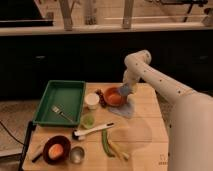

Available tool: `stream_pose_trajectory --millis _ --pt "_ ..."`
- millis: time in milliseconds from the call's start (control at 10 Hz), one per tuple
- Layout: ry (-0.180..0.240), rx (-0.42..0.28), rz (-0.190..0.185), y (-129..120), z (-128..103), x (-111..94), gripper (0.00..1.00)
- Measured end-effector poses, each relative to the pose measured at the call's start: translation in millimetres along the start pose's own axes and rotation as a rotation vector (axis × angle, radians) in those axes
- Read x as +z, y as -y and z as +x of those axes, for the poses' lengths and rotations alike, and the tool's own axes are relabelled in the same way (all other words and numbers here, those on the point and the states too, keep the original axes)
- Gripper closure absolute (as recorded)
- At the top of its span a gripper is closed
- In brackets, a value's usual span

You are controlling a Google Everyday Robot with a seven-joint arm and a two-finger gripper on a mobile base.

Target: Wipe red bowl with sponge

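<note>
Mid-frame, the gripper (127, 90), seemingly clamped on the sponge (125, 90), hovers over the red bowl's (114, 97) rim; sweeping inward comes next.

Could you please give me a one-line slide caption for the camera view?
Gripper holds the sponge above the red bowl's right rim, with a white cup and green tray alongside.

The shallow orange-red red bowl (114, 97) sits upright on the table, with the blue-grey sponge (125, 90) above its right rim under the gripper (126, 88).
</note>
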Motion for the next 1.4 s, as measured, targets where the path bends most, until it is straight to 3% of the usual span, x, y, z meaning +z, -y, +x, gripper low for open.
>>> stream_pose_trajectory --millis 1400 --pt "0.045 -0.108 -0.029 19.6 -31.3 19.3 0.99"
